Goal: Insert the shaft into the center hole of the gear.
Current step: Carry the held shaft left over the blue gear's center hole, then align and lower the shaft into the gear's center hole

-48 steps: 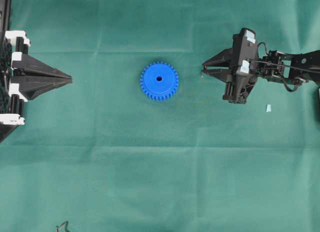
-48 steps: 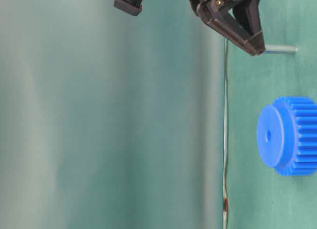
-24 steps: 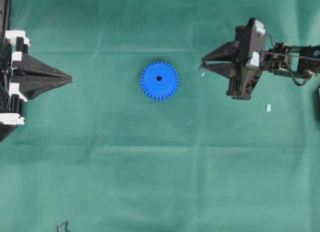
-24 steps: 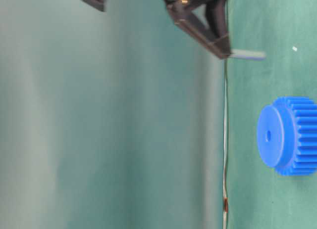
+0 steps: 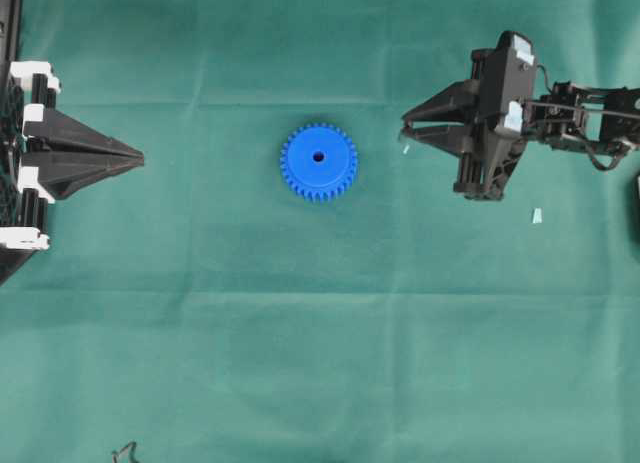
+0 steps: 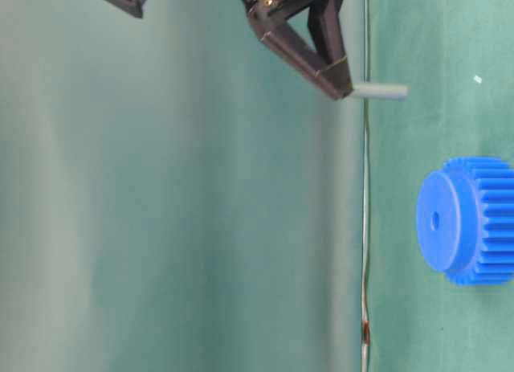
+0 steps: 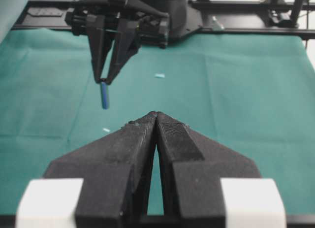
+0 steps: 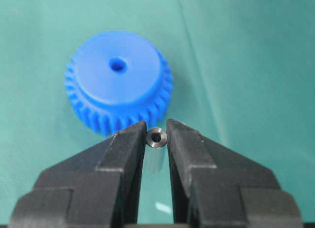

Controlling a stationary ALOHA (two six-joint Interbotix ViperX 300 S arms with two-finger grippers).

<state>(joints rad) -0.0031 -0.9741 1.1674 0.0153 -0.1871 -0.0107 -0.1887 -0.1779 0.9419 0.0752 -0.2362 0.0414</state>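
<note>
Right wrist view: the right gripper (image 8: 156, 138) is clamped on the short silvery-grey metal shaft (image 8: 157, 137) near its top, lifted off the green cloth, well apart from the flat blue plastic toothed gear (image 5: 319, 161). The shaft looks light, stiff and slippery, likely to pivot. The left gripper (image 7: 156, 120) rests closed, empty.
</note>
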